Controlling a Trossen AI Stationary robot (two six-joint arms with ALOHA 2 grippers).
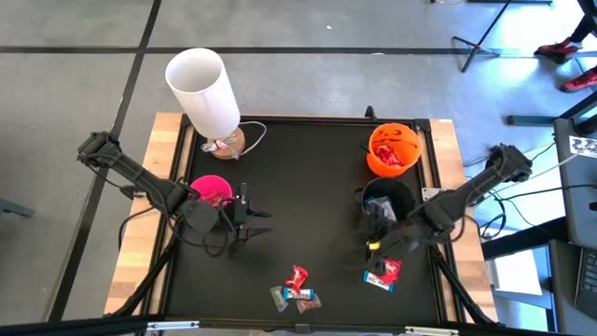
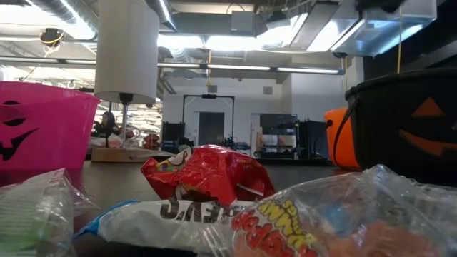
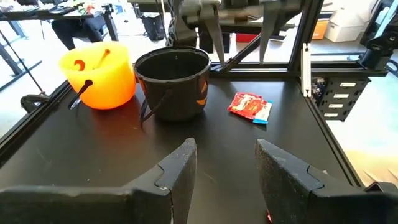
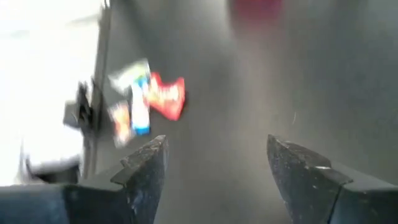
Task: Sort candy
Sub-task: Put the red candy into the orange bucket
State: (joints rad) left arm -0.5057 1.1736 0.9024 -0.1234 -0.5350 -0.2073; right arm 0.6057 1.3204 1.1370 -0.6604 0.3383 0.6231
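From above, the left gripper (image 1: 254, 220) hangs over the black table (image 1: 308, 201) just beside the pink bowl (image 1: 212, 191), fingers apart and nothing between them. The right gripper (image 1: 377, 245) sits at the near side of the black bowl (image 1: 387, 198), above a red and blue-and-white candy (image 1: 383, 272) lying by the table's right edge. A small heap of candy (image 1: 297, 288) lies near the front edge in the middle, and the orange bowl (image 1: 393, 149) stands behind the black one with red sweets in it. A white lamp (image 1: 203, 91) stands at the back left.

From table height, a red wrapper (image 2: 207, 175) and other wrapped sweets fill the foreground; the pink bowl (image 2: 43, 128) is on the left, the black bowl (image 2: 407, 121) on the right.

The left wrist camera shows its two fingers (image 3: 180, 168) spread and empty above bare table, facing the orange bowl (image 3: 99, 74), black bowl (image 3: 174, 78) and the lone candy (image 3: 250, 107).

The right wrist camera shows its fingers (image 4: 146, 165) wide apart and empty, with candy (image 4: 146, 99) lying on the table beyond them.
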